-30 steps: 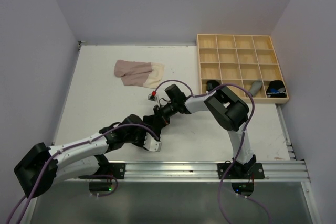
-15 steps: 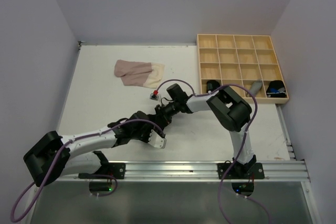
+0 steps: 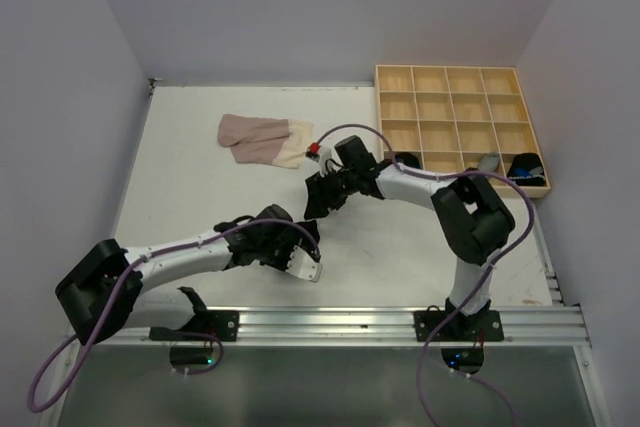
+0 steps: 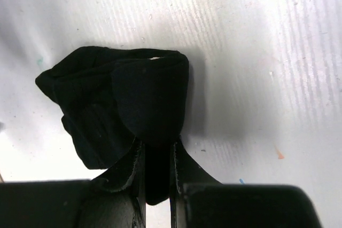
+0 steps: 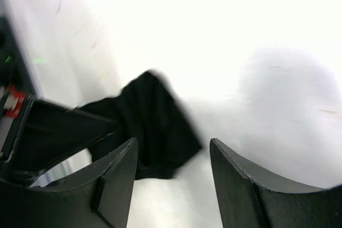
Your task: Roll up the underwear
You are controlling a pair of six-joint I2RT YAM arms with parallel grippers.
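**Roll could spring loose**

Left fingers pinch the black underwear, bundled on the surface near the arms. Right fingers gape, empty. The soft bundle may unroll if that single pinch slackens.

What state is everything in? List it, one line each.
left end effector: shut on the black underwear.
right end effector: open, holding nothing.
black underwear: bunched, one fold pinched.
pale underwear: lying flat, unrolled.
wooden tray: three bundles in its near row.
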